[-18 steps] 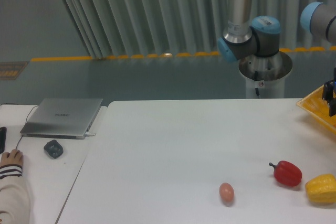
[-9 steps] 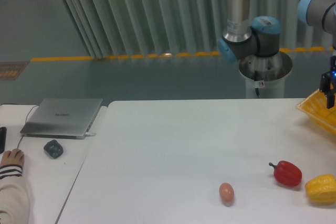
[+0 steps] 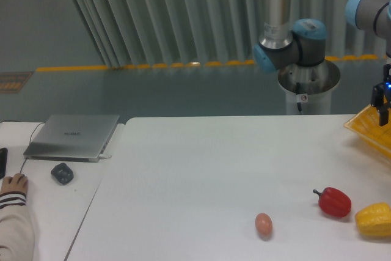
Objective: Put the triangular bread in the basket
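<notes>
Bread is not in sight anywhere on the table. The claw hangs over the yellow basket at the far right edge. I cannot tell if it is open or shut. The bread may already lie in the basket, hidden.

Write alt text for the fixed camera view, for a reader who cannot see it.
The robot's end effector hangs over a yellow basket at the right edge of a white table. A red pepper, yellow pepper and egg lie near the front.
</notes>
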Available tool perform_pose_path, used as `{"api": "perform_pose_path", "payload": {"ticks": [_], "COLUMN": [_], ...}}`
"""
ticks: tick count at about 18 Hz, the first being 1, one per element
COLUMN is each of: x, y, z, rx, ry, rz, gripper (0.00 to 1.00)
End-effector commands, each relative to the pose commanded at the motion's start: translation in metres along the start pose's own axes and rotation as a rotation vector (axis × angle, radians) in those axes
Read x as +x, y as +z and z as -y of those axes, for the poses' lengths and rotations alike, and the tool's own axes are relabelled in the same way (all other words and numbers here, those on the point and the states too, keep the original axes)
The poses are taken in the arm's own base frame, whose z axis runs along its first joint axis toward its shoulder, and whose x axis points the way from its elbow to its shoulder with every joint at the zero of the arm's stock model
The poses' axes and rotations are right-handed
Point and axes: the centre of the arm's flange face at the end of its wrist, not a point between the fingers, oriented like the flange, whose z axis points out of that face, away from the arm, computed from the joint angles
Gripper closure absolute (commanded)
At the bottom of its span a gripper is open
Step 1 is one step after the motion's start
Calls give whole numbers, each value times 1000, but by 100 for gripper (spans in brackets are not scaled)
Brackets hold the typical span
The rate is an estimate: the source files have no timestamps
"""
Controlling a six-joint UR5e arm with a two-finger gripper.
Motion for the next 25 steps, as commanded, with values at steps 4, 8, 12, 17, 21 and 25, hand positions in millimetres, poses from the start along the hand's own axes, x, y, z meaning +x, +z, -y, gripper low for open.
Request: {"api": "perform_pose_path", "payload": {"ticks": [4, 8, 12, 17, 21, 25], "x": [-3, -24, -51, -69, -59, -57], "y": [13, 42, 95, 164, 194, 193], "z": [8, 15, 18, 13, 16, 22], "rx": [9, -3, -66, -117, -148, -149], "ry": [13, -26, -45, -41, -33, -27], "rz": [-13, -5, -4, -61, -111, -112], "gripper": [0, 0, 0, 0, 0, 0]}}
